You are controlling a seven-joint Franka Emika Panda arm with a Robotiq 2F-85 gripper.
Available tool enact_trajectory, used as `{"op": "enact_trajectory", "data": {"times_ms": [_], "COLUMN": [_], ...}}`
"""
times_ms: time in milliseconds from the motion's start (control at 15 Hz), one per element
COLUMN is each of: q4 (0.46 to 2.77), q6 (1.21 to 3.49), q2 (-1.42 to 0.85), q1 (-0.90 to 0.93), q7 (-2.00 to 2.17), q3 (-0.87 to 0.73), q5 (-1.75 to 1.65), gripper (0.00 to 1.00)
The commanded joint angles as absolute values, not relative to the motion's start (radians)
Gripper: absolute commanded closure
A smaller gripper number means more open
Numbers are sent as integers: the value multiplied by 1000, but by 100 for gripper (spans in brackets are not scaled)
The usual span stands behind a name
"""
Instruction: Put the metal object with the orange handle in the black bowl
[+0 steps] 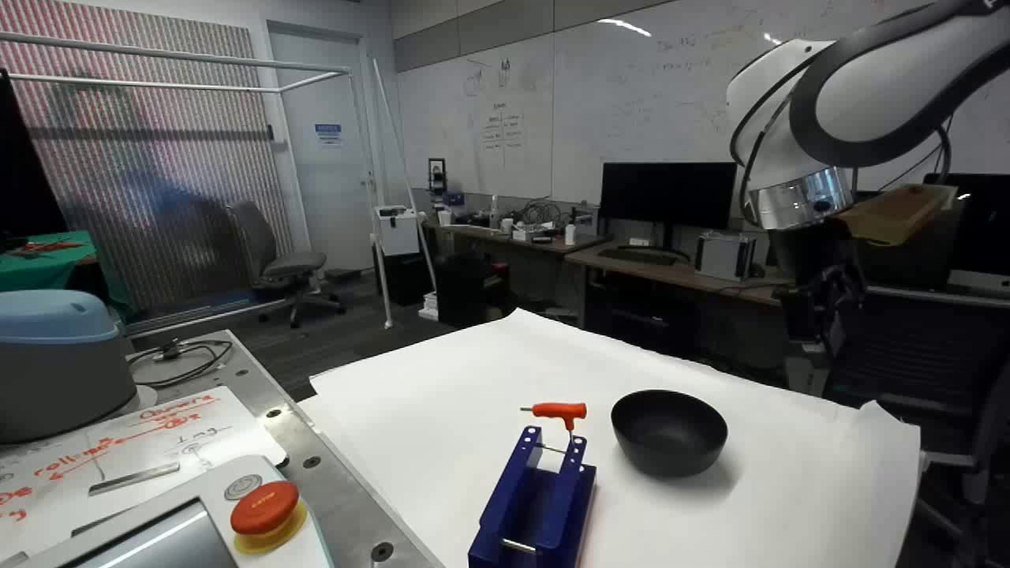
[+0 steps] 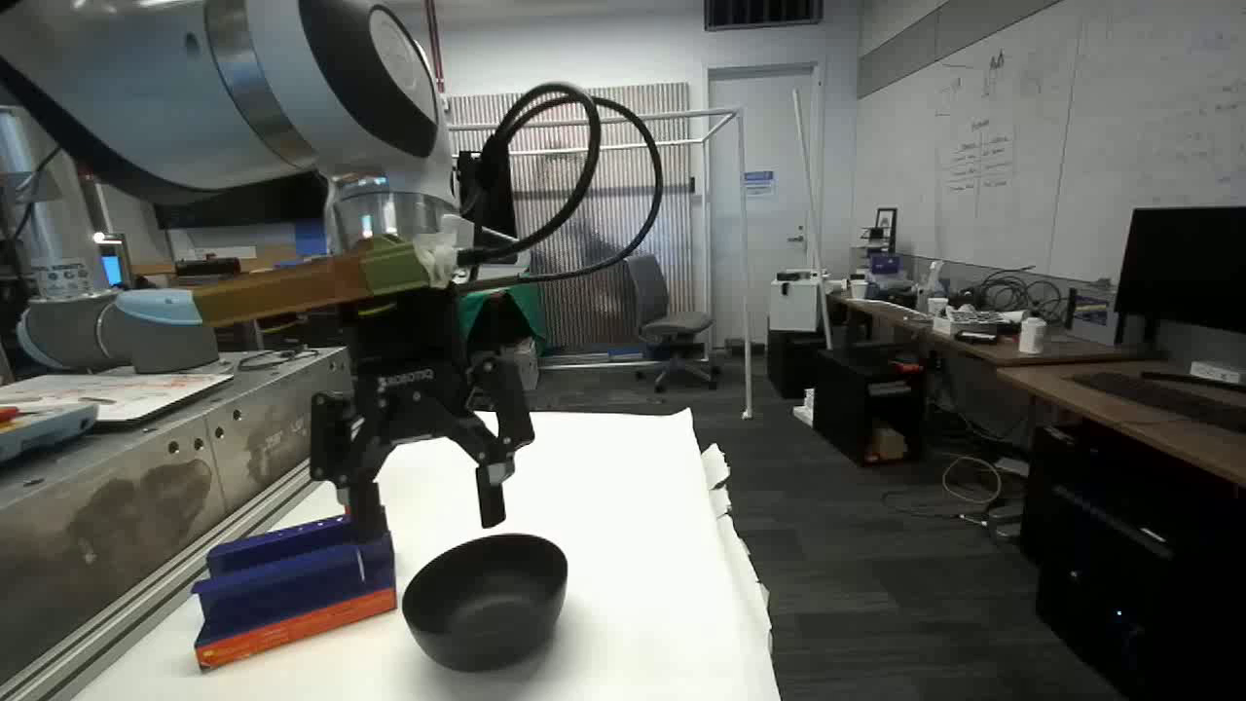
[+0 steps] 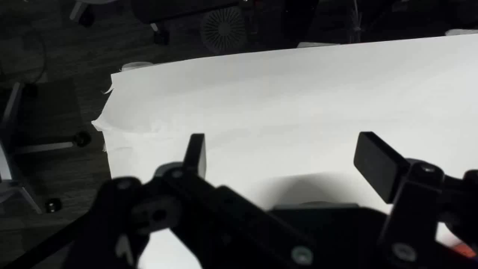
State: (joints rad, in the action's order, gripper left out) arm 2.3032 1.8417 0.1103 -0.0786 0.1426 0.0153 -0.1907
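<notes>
The metal object with the orange handle [image 1: 559, 410] is a small T-shaped tool. It stands at the far end of the blue block [image 1: 530, 505], with its thin shaft down at the block's holes. In an exterior view it is almost hidden behind a finger. The black bowl [image 1: 669, 434] [image 2: 487, 604] sits upright beside the block, and no contents show in it. My gripper [image 2: 428, 504] [image 3: 287, 158] is open and empty, above the table near the bowl and block. In the wrist view the gripper body hides most of the bowl.
The blue block [image 2: 292, 574] has an orange lower side. White paper [image 1: 442, 379] covers the table. A metal rail [image 1: 347, 489] with a red emergency-stop button [image 1: 265, 507] runs along one side. A chair and desks with monitors stand beyond the table.
</notes>
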Motion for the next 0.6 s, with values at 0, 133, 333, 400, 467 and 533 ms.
{"op": "enact_trajectory", "data": {"times_ms": [0,133,333,400,467,533], "q4": [2300,2295,2295,2272,2237,2198], "q6": [1841,1841,1841,1861,1875,1884], "q2": [110,110,110,86,52,16], "q1": [-64,-64,-64,-60,-53,-43], "q7": [144,144,144,126,105,89], "q3": [1,1,1,2,6,12], "q5": [-192,-192,-192,-191,-192,-185], "gripper": [0,0,0,0,0,0]}}
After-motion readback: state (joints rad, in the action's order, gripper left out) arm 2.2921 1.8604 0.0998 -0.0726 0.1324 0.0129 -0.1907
